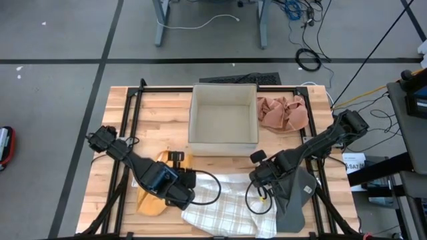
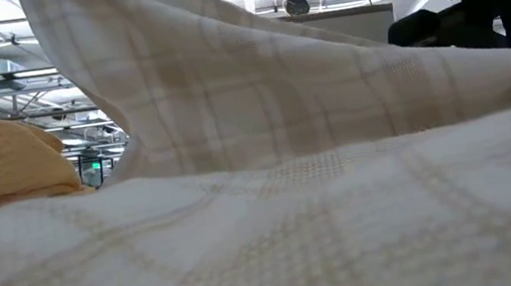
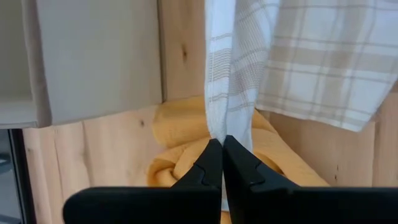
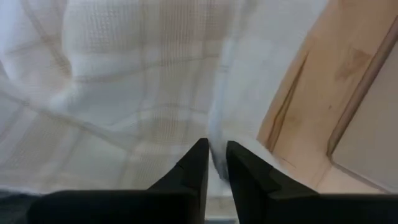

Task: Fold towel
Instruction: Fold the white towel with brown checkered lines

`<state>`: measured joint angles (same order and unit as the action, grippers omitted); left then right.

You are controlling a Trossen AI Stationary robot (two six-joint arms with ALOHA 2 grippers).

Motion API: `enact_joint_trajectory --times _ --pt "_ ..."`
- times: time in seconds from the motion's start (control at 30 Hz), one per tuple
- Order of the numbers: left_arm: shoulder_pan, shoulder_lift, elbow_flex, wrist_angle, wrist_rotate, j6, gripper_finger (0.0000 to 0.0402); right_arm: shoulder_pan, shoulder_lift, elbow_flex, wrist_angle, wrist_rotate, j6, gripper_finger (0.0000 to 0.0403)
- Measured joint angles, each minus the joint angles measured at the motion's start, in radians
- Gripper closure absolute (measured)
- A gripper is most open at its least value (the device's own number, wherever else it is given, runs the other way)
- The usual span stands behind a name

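Observation:
The white plaid towel (image 1: 227, 207) lies crumpled at the table's near middle, its left part raised. That raised part fills the low view as a sloping sheet (image 2: 278, 90). My left gripper (image 1: 185, 197) is shut on the towel's left part, above a yellow cloth (image 1: 150, 200). My right gripper (image 1: 262, 190) points down on the towel's right part. Its fingers stand a little apart in the right wrist view, with a ridge of towel (image 4: 216, 155) in the gap. My left gripper pinches a gathered edge of the towel (image 3: 219, 127) between its two fingertips, coming from above and pointing steeply down. That part is lifted off the table and the cloth slopes down from it to the rest, which lies on the table. My right gripper has a raised fold of the towel in the narrow gap between its fingers (image 4: 196, 165), coming from above. Whether the fingers touch it, I cannot tell. The cloth around the fold lies on the table.
A shallow beige box (image 1: 223, 143) stands at the far middle, with a pink cloth (image 1: 283, 113) to its right. A grey cloth (image 1: 297, 197) lies right of the towel. Black frame rails run along the table's left and right sides.

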<state>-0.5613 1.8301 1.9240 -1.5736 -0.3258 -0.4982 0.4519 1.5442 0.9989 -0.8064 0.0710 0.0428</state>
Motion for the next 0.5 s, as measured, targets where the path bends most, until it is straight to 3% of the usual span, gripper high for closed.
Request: enact_joint_trajectory --times 0.3,0.5 --pt "0.000 0.001 0.000 0.005 -0.006 0.001 0.0401 -0.001 0.000 -0.122 0.107 0.005 0.018 0.0355" --pt "0.006 0.001 0.000 0.004 -0.010 0.005 0.0401 0.000 -0.001 -0.133 0.108 0.009 0.017 0.0397"
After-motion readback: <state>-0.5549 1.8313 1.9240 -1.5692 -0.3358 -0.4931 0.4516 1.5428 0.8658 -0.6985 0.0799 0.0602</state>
